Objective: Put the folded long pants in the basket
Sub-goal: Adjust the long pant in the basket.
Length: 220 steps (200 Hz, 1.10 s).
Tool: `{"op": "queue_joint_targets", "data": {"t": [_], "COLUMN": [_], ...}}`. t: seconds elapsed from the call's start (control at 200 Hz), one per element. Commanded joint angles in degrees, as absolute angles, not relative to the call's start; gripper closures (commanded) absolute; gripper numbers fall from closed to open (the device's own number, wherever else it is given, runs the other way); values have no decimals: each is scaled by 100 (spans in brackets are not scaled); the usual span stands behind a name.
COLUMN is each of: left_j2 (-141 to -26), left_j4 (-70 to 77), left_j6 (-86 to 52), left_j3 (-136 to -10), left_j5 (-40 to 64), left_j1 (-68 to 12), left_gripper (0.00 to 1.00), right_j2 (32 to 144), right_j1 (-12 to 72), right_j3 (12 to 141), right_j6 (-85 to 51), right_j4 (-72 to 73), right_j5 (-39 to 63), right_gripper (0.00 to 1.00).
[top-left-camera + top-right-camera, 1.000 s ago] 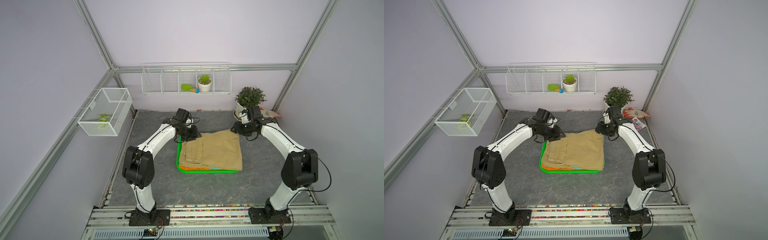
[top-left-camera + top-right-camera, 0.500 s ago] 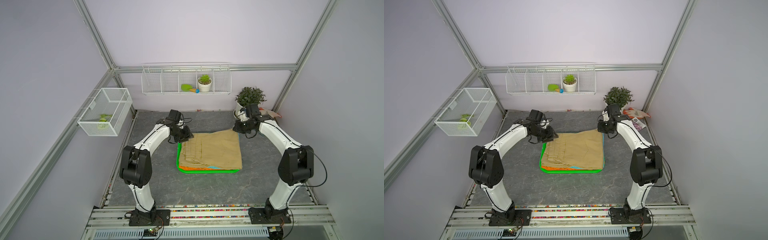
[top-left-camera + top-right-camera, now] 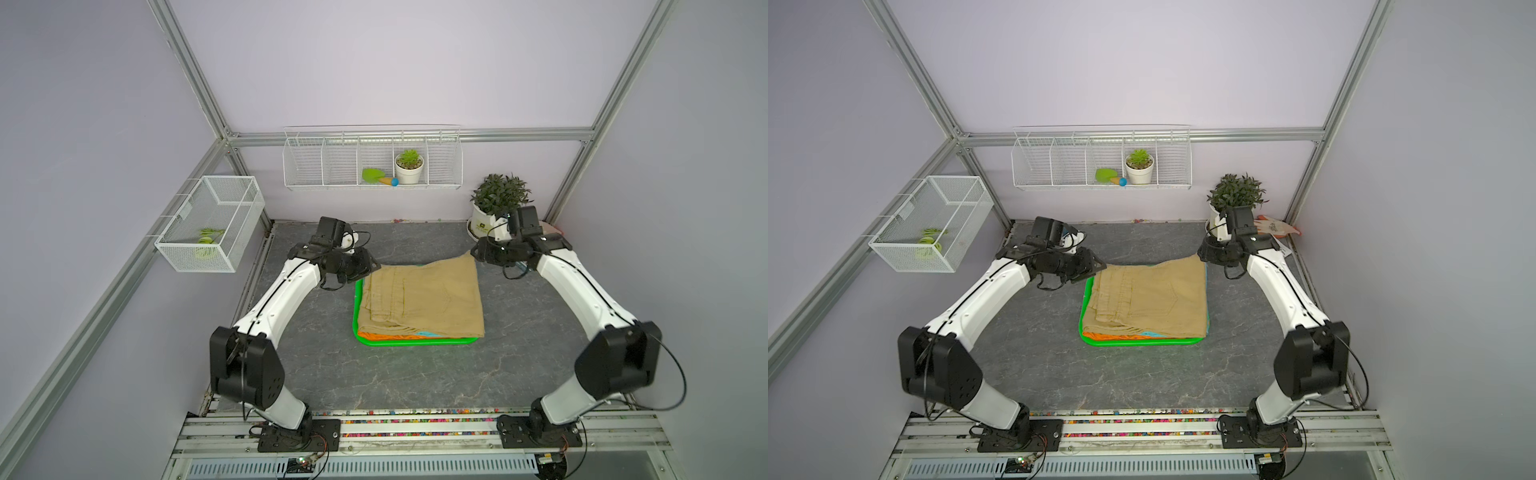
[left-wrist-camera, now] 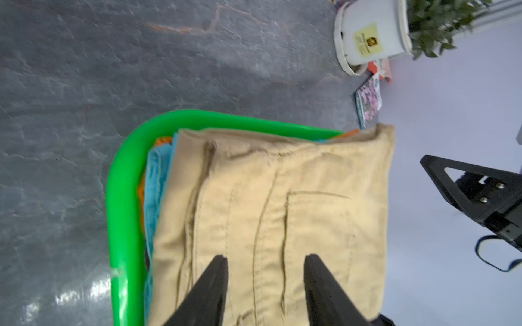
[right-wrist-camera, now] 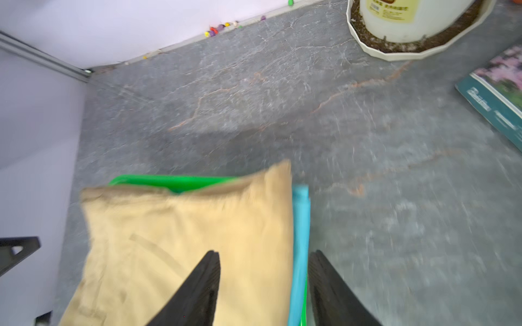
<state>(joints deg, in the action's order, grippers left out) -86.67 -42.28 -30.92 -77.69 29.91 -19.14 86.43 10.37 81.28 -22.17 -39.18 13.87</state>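
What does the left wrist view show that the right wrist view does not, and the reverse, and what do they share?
Only the left wrist view: the orange pants and the plant's leaves. Only the right wrist view: coloured beads along the wall. Both: the tan pants on top of the teal pants in the green basket, plus the white plant pot.

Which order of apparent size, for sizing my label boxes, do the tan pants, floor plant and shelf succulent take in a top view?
1. tan pants
2. floor plant
3. shelf succulent
The gaps are clear; none look alike.
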Motion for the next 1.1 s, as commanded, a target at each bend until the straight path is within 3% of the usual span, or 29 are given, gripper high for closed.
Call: {"op": "queue_joint_targets", "data": {"t": [0.0,0.275,0.445,0.625,1.095], "left_j2": [-7993,-6970,-6713,-6717,-6615], "left_j4": [-4066,-3876,-3858,-3794,-4067], "left_j6": [-3218,-3507,-3603,-3659,-3690], "left_j3": [-7047,-5633,-5410,-5438,-4877], "left_j5": [3573,3675,3515,3563,3398], "left_j1": [-1964,-2268,-2270,-2270,-2289], "left_gripper": [51,53,53,54,56], "right_j2": [7771,6446,6150,6044,6171], "right_j1": [1102,1886,2091,2092,2091], "right_j3": [7235,5766,5307,5116,4638], "right_j6": [-2509,-2601,-2650,-2772,-2558], "right_j4": [-4075,-4121,-4105,-3852,-4555], "right_j5": [1668,2479,2473,3075,1665], "right_gripper": [50,64,72,73,81]}}
